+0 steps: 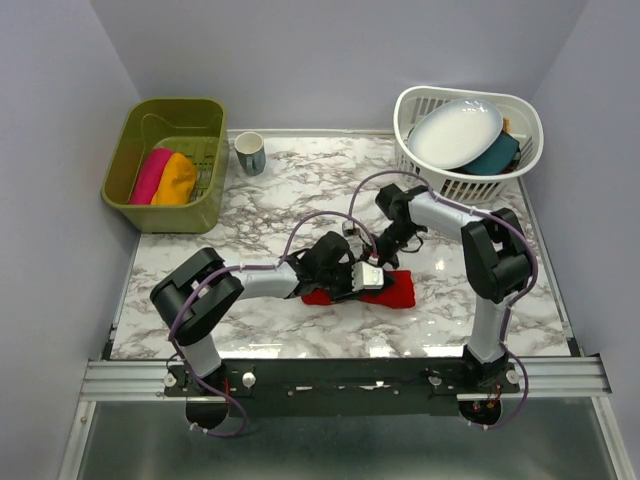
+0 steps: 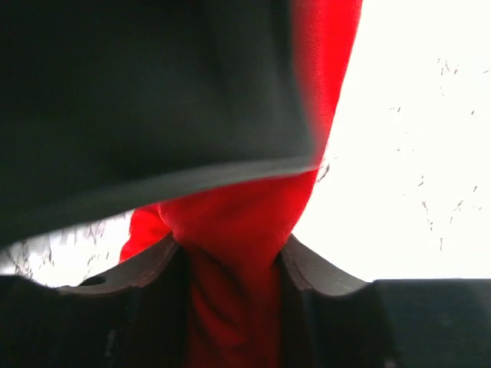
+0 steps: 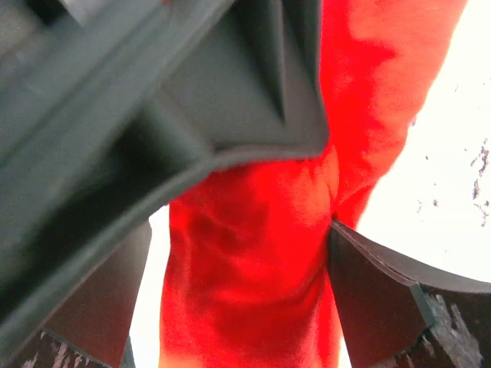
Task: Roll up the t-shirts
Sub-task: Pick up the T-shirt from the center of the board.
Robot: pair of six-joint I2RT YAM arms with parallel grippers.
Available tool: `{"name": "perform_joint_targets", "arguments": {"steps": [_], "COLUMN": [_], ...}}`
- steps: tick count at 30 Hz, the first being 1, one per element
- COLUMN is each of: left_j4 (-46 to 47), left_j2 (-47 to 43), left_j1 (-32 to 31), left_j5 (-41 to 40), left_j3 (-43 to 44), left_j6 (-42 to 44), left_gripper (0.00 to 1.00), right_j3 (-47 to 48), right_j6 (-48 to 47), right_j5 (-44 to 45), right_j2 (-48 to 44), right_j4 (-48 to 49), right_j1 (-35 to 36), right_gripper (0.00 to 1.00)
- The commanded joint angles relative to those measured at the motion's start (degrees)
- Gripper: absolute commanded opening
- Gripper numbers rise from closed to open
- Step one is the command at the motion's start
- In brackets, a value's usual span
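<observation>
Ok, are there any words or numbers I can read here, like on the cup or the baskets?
No words, numbers or signs can be read in any view.
Cup: any print on it is too small to tell.
Green bin and white basket: no label shows.
Red t-shirt: plain cloth with no logo in sight, up close too.
</observation>
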Motion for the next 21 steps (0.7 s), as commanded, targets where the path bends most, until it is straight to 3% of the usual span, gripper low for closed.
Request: {"name": "perform_joint_targets", "arguments": {"steps": [1, 3, 4, 7, 9, 12, 13, 16, 19, 21], "left_j4": [-8.6, -9.6, -10.3, -9.6, -9.4, -10.7, -10.9, -12.6, -15.5, -17.4], "left_j2": [3.4, 4.5, 5.1, 6.7, 7.5, 8.7, 8.8, 8.7, 8.2, 7.3], "left_j1": [-2.3, -2.3, -2.3, -2.4, -2.4, -2.4, -2.3, -2.4, -2.1, -1.1], "left_j5": [2.5, 3.3, 2.8, 1.8, 0.7, -0.4, -0.2, 1.0, 1.7, 1.5], "left_j3": [-1.7, -0.5, -0.2, 0.3, 0.7, 1.6, 1.7, 2.8, 5.4, 8.4], "left_j6": [0.2, 0.9, 1.0, 0.7, 0.7, 1.7, 1.8, 2.7, 3.2, 2.9], "left_gripper": [0.45, 0.49, 0.57, 0.66, 0.66, 0.45, 0.32, 0.13, 0.0, 0.0], "right_j3": [10.0, 12.7, 14.1, 18.0, 18.6, 17.4, 16.8, 15.5, 15.9, 16.1], "right_j6": [6.5, 6.0, 4.8, 2.2, 1.6, 3.1, 5.3, 8.9, 10.8, 12.5], "right_j5": [-6.5, -6.6, -6.5, -5.5, -4.9, -4.8, -4.5, -2.8, 1.4, 6.9], "right_j2": [-2.7, -4.0, -5.4, -7.2, -9.4, -12.9, -13.9, -16.6, -17.9, -19.0], "right_j4": [-0.5, -3.1, -5.9, -10.6, -11.6, -10.9, -9.1, -6.4, -5.8, -4.9], "right_j1": [-4.7, -7.8, -8.7, -10.6, -10.8, -11.4, -11.7, -13.1, -13.9, -14.4], "right_gripper": [1.0, 1.0, 1.0, 1.0, 1.0, 1.0, 1.0, 1.0, 1.0, 1.0]}}
